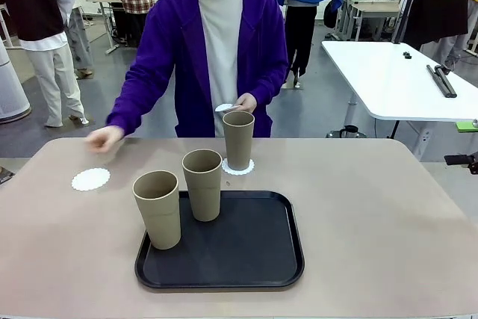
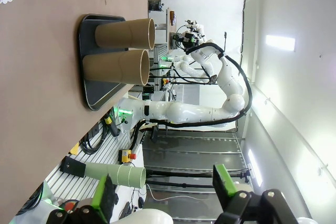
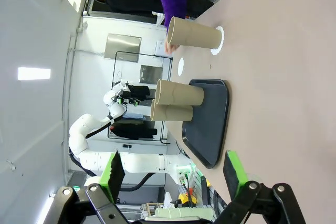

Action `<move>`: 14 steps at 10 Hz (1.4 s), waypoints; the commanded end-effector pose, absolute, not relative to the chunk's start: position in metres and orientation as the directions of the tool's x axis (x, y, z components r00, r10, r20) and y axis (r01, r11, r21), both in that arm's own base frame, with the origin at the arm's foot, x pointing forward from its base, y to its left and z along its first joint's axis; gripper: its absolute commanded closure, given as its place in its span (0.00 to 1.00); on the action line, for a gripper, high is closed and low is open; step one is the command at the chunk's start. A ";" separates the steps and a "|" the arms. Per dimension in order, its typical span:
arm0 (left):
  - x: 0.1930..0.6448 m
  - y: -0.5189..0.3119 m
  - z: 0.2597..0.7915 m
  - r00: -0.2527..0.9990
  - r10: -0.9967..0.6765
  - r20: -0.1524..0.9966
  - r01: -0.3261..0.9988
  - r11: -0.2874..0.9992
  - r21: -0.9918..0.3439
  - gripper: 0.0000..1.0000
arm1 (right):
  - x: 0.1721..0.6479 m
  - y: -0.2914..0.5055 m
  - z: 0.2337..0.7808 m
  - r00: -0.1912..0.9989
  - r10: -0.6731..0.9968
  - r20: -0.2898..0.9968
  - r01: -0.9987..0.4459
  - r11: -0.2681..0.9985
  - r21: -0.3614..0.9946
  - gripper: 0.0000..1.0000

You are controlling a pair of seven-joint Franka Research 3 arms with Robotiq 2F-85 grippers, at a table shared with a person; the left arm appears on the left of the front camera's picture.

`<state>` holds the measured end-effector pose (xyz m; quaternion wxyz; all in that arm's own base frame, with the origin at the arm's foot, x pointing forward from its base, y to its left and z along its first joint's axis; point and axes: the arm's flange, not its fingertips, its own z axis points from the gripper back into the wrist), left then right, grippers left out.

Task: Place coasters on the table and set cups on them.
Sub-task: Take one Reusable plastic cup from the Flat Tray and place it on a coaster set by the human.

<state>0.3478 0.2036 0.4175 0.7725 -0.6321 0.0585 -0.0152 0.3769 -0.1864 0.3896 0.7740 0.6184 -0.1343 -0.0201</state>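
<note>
Coaster [image 1: 90, 179] lying bare on table [image 1: 373, 207] at left, paper-thin, flimsy. Two cups [image 1: 157, 208] standing in tray [image 1: 291, 259] at centre, third cup [image 1: 238, 140] sitting on second coaster [image 1: 237, 168] just behind; likely light, stiff, matte, so mid-wall pinch seeming best. Left gripper [image 2: 165, 187] and right gripper [image 3: 173, 169] hanging released, empty.

black rounded tray [image 1: 254, 248] centre; white glossy table [image 1: 381, 80] far right, black bar [image 1: 442, 82] atop.

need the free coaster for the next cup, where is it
Front view: the bare coaster lies on the table at the robot's left, left of the tray, near the person's hand.
</note>
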 end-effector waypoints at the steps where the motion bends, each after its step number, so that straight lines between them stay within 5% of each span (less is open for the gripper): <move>1: 0.347 0.204 0.420 0.994 -0.090 -0.060 -0.042 0.191 -0.981 0.00 | 0.375 -0.187 0.390 0.966 -0.183 0.181 -0.136 0.235 0.962 0.00; 11: 0.348 0.204 0.418 0.993 -0.097 -0.071 -0.051 0.200 -0.978 0.00 | 0.375 -0.187 0.390 0.966 -0.183 0.181 -0.136 0.235 0.962 0.00; 14: 0.356 0.171 0.469 0.968 -0.117 0.224 0.253 0.416 -0.873 0.00 | 0.375 -0.187 0.390 0.966 -0.183 0.181 -0.136 0.235 0.962 0.00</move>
